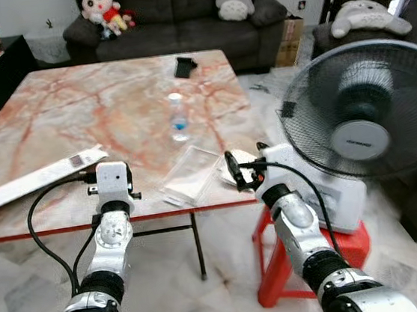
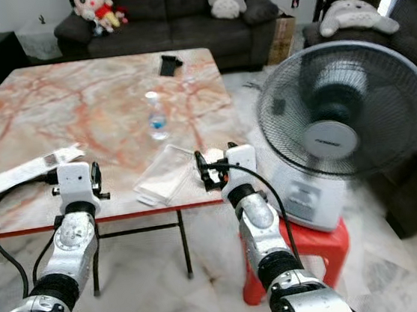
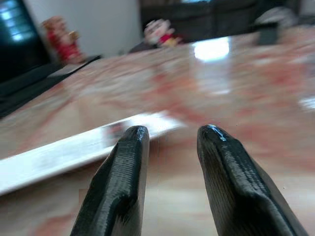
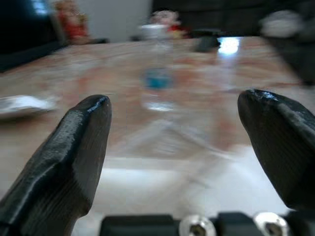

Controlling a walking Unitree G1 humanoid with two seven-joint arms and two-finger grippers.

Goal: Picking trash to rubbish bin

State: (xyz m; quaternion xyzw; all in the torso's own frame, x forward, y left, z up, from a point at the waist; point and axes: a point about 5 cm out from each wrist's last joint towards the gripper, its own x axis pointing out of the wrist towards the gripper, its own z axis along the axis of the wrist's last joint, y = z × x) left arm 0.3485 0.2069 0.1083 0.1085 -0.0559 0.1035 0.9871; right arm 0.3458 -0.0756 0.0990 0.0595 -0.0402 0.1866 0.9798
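Observation:
A clear plastic bottle [image 1: 178,118] with a blue label stands upright in the middle of the marble table [image 1: 75,111]. A clear plastic package [image 1: 189,175] lies flat by the table's near edge, with a crumpled white piece [image 1: 240,157] just to its right. My right gripper [image 4: 177,101] is wide open at the table's near right corner, its fingers [image 1: 233,170] beside the white piece and pointing toward the package and bottle. My left gripper [image 3: 172,132] is open a little, low over the near edge, facing a long white strip [image 1: 38,179].
A black object [image 1: 185,66] lies at the table's far side. A large grey fan [image 1: 365,112] stands on a red stool [image 1: 355,248] close by my right arm. A dark sofa [image 1: 177,16] with plush toys is behind the table.

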